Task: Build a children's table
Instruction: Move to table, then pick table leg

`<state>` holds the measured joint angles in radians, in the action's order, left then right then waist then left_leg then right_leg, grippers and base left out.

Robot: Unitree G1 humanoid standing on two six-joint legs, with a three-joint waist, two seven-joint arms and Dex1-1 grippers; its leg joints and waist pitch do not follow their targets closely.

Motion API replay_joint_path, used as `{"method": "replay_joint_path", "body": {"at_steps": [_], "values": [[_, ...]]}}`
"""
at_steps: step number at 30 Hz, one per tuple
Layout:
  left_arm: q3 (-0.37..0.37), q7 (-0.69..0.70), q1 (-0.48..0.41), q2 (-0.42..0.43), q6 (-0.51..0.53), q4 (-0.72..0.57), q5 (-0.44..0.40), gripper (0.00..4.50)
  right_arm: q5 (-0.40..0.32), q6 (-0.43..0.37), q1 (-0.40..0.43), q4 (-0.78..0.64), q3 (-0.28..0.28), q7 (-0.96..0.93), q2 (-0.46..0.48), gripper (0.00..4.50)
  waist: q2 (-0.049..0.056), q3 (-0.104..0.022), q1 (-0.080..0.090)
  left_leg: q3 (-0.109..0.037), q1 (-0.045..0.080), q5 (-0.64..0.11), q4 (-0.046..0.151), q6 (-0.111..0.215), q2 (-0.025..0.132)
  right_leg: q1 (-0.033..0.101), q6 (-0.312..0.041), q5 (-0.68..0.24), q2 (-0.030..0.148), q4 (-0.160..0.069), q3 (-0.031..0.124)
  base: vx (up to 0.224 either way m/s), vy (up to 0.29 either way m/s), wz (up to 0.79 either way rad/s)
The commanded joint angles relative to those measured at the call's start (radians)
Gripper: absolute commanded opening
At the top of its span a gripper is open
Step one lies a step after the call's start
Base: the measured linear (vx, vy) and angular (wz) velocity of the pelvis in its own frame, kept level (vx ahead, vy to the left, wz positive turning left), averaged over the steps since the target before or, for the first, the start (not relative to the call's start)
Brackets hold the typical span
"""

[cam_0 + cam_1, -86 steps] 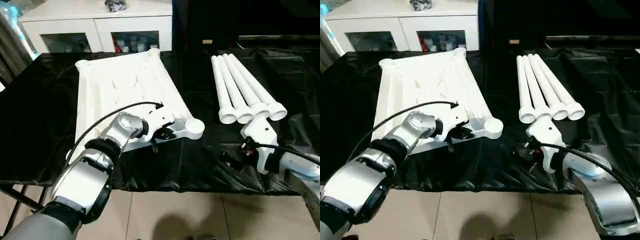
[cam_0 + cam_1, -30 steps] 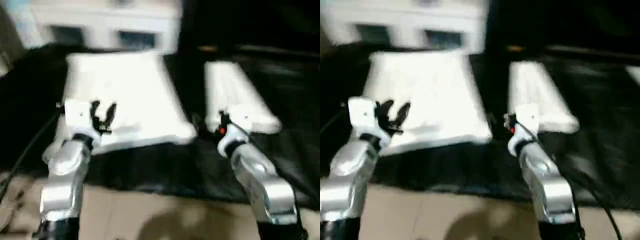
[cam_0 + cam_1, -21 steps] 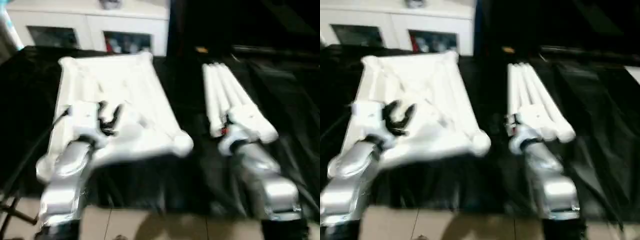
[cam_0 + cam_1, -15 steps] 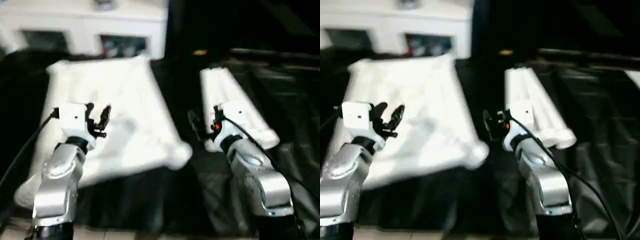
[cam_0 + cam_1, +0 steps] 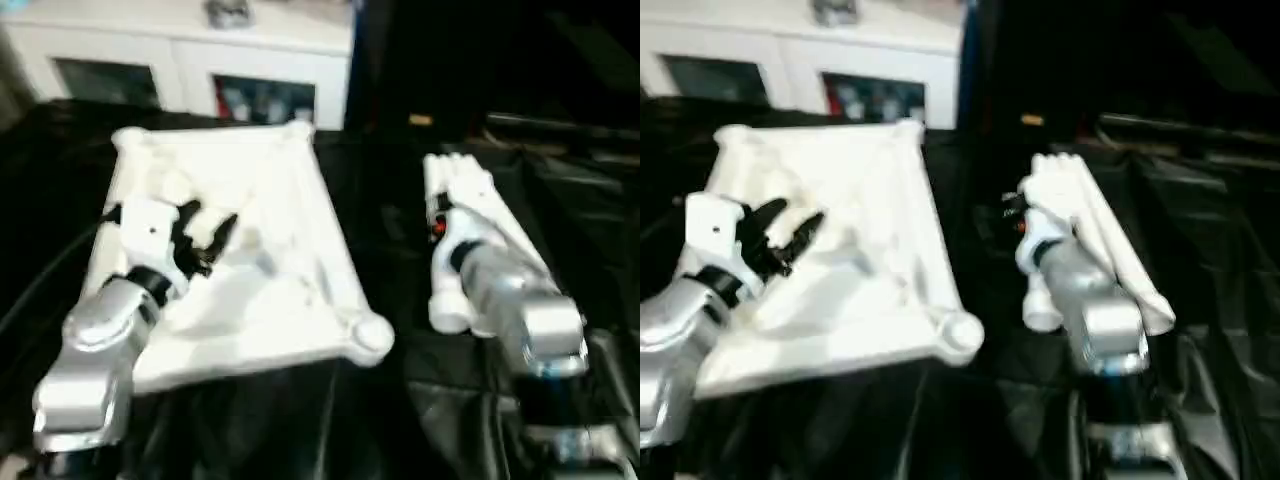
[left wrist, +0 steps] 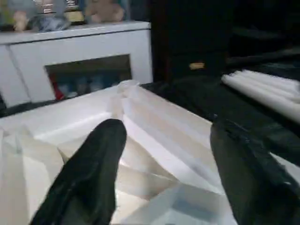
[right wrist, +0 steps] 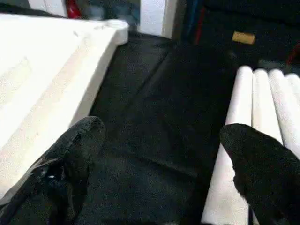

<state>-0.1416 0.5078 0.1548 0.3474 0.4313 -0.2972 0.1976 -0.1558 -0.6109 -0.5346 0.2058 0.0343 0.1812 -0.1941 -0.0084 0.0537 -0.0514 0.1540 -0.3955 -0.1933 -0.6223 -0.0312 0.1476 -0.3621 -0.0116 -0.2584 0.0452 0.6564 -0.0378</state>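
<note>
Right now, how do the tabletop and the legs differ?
The tabletop is one broad ribbed slab, underside up; the legs are slim round tubes lying bundled side by side. The tabletop sits on the robot's left, the legs on its right. Both are white plastic, resting on the black cloth.

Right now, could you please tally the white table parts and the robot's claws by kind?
Tabletop: 1
Legs: 4 that I can tell apart; the right arm covers part of the bundle, so there may be more
Claws: 2, the left claw and the right claw
Total: at least 7
</note>
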Motion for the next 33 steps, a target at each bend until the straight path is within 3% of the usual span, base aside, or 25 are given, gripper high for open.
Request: {"method": "replay_joint_path", "body": {"at_steps": [1, 5, 6, 9, 11, 14, 19, 23, 25, 32, 33], "values": [[0.019, 0.045, -0.003, 0.037, 0.041, -0.031, 0.03, 3.47, 0.022, -0.003, -0.061, 0.099, 0.025, -0.019, -0.004, 4.5, 0.009, -0.043, 0.004, -0.033, 0.037, -0.322, 0.096, -0.089, 0.076, 0.016, -0.18, -0.265, 0.098, -0.096, 0.049, -0.071, 0.017, -0.08], [0.025, 0.093, 0.014, 0.083, 0.064, -0.023, 0.047, 3.76, 0.047, -0.017, -0.14, 0.251, 0.022, -0.064, -0.016, 4.5, 0.003, -0.044, 0.002, -0.028, 0.037, -0.325, 0.098, -0.102, 0.075, 0.008, -0.158, -0.256, 0.102, -0.099, 0.051, -0.032, 0.007, -0.04], [0.023, 0.109, 0.02, 0.092, 0.078, -0.018, 0.063, 3.76, 0.05, -0.029, -0.158, 0.286, 0.023, -0.082, -0.018, 4.5, 0.006, -0.047, 0.0, -0.026, 0.038, -0.305, 0.097, -0.1, 0.075, 0.006, -0.161, -0.234, 0.102, -0.096, 0.05, 0.0, 0.0, 0.0], [0.035, 0.167, 0.033, 0.126, 0.102, -0.011, 0.083, 3.76, 0.047, -0.04, -0.2, 0.368, 0.041, -0.106, -0.018, 4.5, -0.006, -0.05, -0.002, -0.017, 0.032, -0.258, 0.094, -0.083, 0.073, 0.008, -0.162, -0.199, 0.102, -0.094, 0.05, 0.0, 0.0, 0.0], [0.044, 0.197, 0.037, 0.15, 0.113, -0.01, 0.088, 3.76, 0.041, -0.047, -0.223, 0.417, 0.058, -0.115, -0.018, 4.5, -0.002, -0.054, -0.003, -0.014, 0.029, -0.216, 0.093, -0.077, 0.074, 0.01, -0.165, -0.157, 0.103, -0.088, 0.049, 0.0, 0.0, 0.0], [0.05, 0.218, 0.026, 0.176, 0.139, -0.024, 0.11, 3.76, 0.041, -0.055, -0.242, 0.468, 0.059, -0.105, -0.021, 4.5, -0.002, -0.06, -0.004, -0.008, 0.027, -0.136, 0.087, -0.061, 0.074, 0.015, -0.182, -0.01, 0.098, -0.075, 0.046, 0.0, 0.0, 0.0], [0.057, 0.236, -0.007, 0.194, 0.161, -0.052, 0.131, 3.76, 0.031, -0.064, -0.257, 0.526, 0.067, -0.088, -0.017, 4.5, -0.006, -0.071, -0.01, 0.0, 0.02, -0.002, 0.073, 0.008, 0.071, 0.02, -0.219, 0.2, 0.094, -0.058, 0.042, 0.0, 0.0, 0.0], [0.06, 0.243, -0.007, 0.203, 0.17, -0.053, 0.138, 3.76, 0.03, -0.074, -0.279, 0.594, 0.07, -0.086, -0.017, 4.5, -0.004, -0.063, -0.01, 0.002, 0.024, -0.066, 0.079, 0.002, 0.075, 0.017, -0.228, 0.107, 0.095, -0.068, 0.042, 0.0, 0.0, 0.0], [0.063, 0.248, -0.006, 0.207, 0.179, -0.053, 0.139, 3.76, 0.035, -0.08, -0.287, 0.615, 0.069, -0.09, -0.017, 4.5, -0.005, -0.06, -0.008, 0.002, 0.027, -0.115, 0.084, -0.027, 0.077, 0.015, -0.22, 0.026, 0.097, -0.072, 0.043, 0.0, 0.0, 0.0], [0.075, 0.26, -0.007, 0.23, 0.205, -0.062, 0.155, 3.76, 0.016, -0.106, -0.315, 0.674, 0.105, -0.099, -0.014, 4.5, -0.006, -0.059, -0.009, 0.003, 0.029, -0.154, 0.086, -0.063, 0.078, 0.01, -0.196, -0.025, 0.097, -0.075, 0.045, 0.0, 0.0, 0.0], [0.076, 0.261, -0.007, 0.231, 0.206, -0.063, 0.156, 3.8, 0.012, -0.107, -0.318, 0.681, 0.111, -0.099, -0.014, 4.33, -0.008, -0.058, -0.009, 0.004, 0.028, -0.155, 0.087, -0.064, 0.078, 0.009, -0.193, -0.026, 0.096, -0.076, 0.045, 0.0, 0.0, 0.0]]}}
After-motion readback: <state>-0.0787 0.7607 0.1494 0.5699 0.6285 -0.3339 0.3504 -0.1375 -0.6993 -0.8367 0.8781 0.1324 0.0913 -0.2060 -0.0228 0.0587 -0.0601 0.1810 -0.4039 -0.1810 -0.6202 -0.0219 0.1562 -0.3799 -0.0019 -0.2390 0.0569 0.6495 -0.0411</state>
